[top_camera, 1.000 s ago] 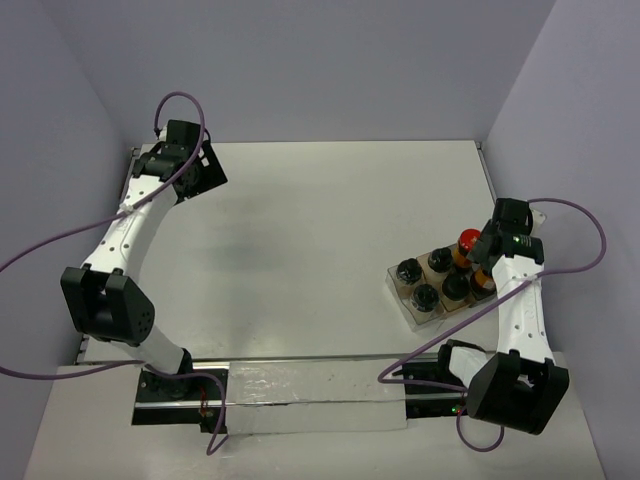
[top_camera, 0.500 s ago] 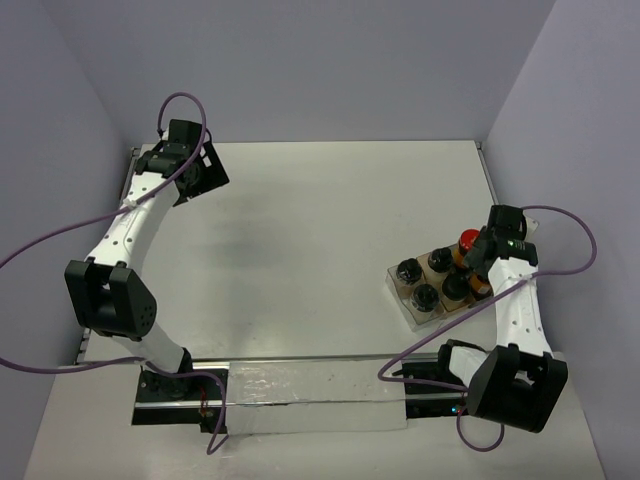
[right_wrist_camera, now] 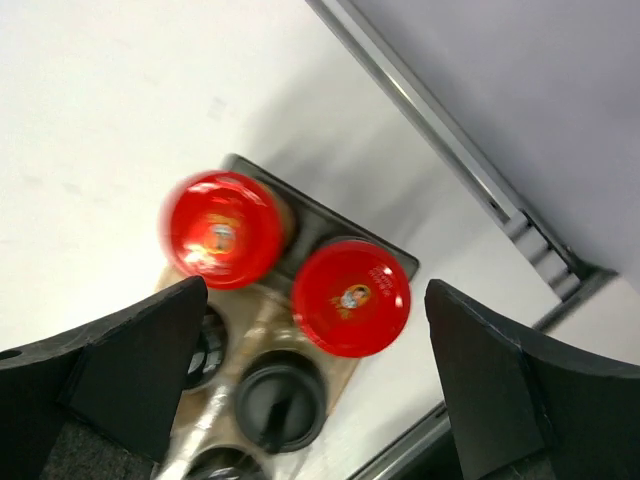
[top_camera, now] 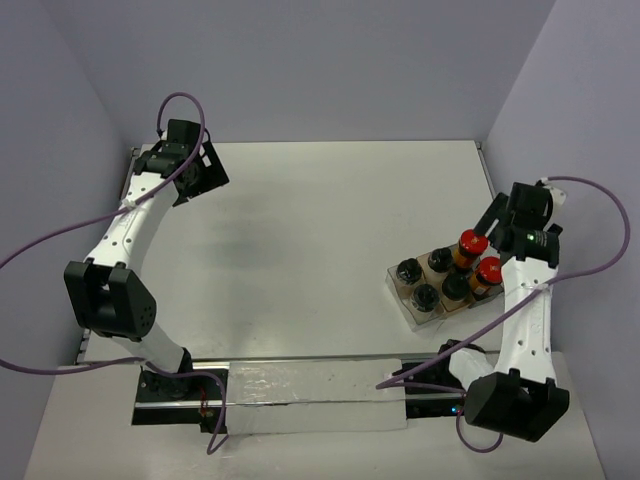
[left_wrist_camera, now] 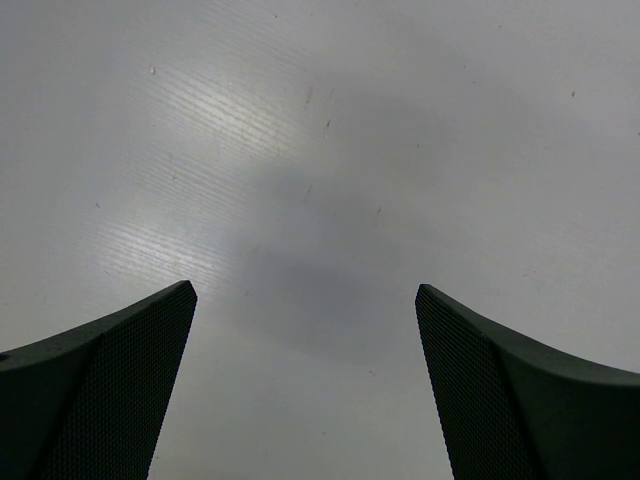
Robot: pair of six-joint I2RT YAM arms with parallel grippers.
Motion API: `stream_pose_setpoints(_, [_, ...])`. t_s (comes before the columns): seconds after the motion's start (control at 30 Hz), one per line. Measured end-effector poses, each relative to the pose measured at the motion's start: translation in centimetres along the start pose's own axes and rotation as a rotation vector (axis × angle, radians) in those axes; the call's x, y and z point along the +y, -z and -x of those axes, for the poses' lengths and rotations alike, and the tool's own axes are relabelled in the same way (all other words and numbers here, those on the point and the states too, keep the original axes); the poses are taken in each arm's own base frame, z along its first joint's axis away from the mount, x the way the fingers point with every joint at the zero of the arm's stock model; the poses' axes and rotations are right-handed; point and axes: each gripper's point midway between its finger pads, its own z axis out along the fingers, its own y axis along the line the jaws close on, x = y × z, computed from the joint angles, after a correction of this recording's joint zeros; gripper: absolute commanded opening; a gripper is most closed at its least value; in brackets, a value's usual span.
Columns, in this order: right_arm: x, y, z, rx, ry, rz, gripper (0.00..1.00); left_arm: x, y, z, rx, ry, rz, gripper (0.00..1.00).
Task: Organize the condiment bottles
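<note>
Keeping the left gripper (left_wrist_camera: 303, 300) spread wide and empty over the table (top_camera: 300, 230), well to the left of the tray (top_camera: 393, 276) and far from any work; moving rightward, finding all six condiment bottles (top_camera: 456, 284) standing upright inside the tray, counting four black-capped ones (top_camera: 407, 268) across its left and middle and two red-capped ones (top_camera: 471, 240) at its right end; having just let go there, widening the right gripper (right_wrist_camera: 315, 288) from an already wide opening to a full spread and lifting it up off the tray's right end, pinching nothing now; leaving one red cap (right_wrist_camera: 351, 297) directly beneath the gap between its jaws, apart from both, with the other red cap just beside it; judging the last bottle placed and the organizing probably finished, bar drawing the arm clear of the tray
</note>
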Motion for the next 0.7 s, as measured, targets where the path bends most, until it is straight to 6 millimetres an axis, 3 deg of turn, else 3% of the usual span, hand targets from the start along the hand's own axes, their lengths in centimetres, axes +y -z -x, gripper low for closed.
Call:
stream_pose_setpoints(0.17, [3.5,4.9,5.8,-0.125,-0.005,0.163,1.00,-0.3,1.1,0.4,-0.016,0.010,-0.030,0.99])
stream_pose_setpoints(0.27, [8.6,8.1,7.6,-0.173,0.079,0.314,1.00,-0.5,2.2,0.8,-0.031,0.020,-0.060,1.00])
stream_pose_setpoints(0.4, [16.3,11.5,6.2,-0.147,0.232,0.521,1.00,-0.7,3.3,1.1,-0.046,0.031,-0.087,0.99])
stream_pose_setpoints(0.5, [21.1,12.8,4.3,-0.119,0.318,0.627,1.00,-0.6,4.3,1.5,-0.064,0.037,-0.104,1.00])
stream_pose_setpoints(0.6, [23.8,12.9,1.7,-0.067,0.394,0.676,1.00,-0.5,5.7,1.9,-0.094,0.046,-0.122,1.00])
stream_pose_setpoints(0.7, [24.9,13.0,1.0,-0.061,0.411,0.696,1.00,-0.3,7.0,2.4,-0.123,0.054,-0.139,1.00])
